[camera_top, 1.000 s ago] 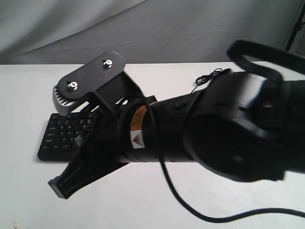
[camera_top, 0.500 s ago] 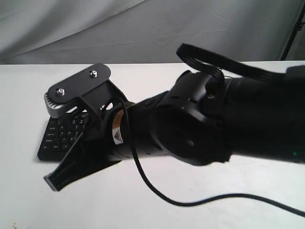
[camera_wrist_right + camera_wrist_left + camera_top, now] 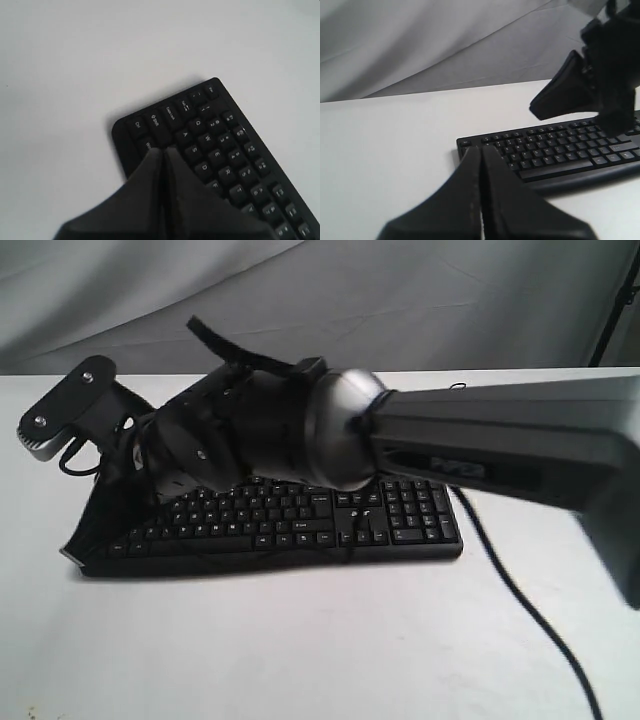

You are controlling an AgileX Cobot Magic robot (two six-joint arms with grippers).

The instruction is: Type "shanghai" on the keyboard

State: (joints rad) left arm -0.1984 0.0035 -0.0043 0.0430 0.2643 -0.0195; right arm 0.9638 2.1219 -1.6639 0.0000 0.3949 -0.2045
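Note:
The black keyboard (image 3: 300, 515) lies across the white table; its left end also shows in the left wrist view (image 3: 555, 150) and the right wrist view (image 3: 225, 145). My right arm reaches across from the right, and my right gripper (image 3: 72, 552) is shut, its tip at the keyboard's front left corner. In the right wrist view the right gripper (image 3: 163, 150) sits over the bottom-left keys near Shift and Ctrl. My left gripper (image 3: 481, 148) is shut on nothing, pointing at the keyboard's left end near Esc. The right gripper (image 3: 536, 107) hangs above the keys there.
The big black right arm (image 3: 450, 440) covers the keyboard's back rows. A thick black cable (image 3: 520, 590) trails over the table at the right. Grey cloth (image 3: 400, 290) hangs behind the table's far edge.
The right arm has swung left and away from the camera, uncovering the keyboard's middle and number pad. Its gripper tip moved left to the keyboard's left end.

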